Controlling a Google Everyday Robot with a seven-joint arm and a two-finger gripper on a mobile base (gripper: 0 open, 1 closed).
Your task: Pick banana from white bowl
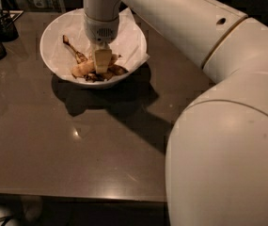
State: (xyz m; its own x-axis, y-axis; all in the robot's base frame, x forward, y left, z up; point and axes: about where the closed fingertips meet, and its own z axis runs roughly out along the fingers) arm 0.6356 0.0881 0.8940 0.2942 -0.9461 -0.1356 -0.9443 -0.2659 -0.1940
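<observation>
Wide white bowl [47,51] is sitting upright on the bench [67,145], far side, with crumpled paper lining [136,51] spilling over its right rim. Plump banana [81,70] is lying flat at the bowl's near bottom, pale yellow-tan, among dark peel scraps [117,70]. Arm's gripper [102,62] is hanging inside the bowl, over the banana's right end.

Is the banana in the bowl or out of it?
In: the banana lies inside the bowl, near its front rim, the gripper right over it.
</observation>
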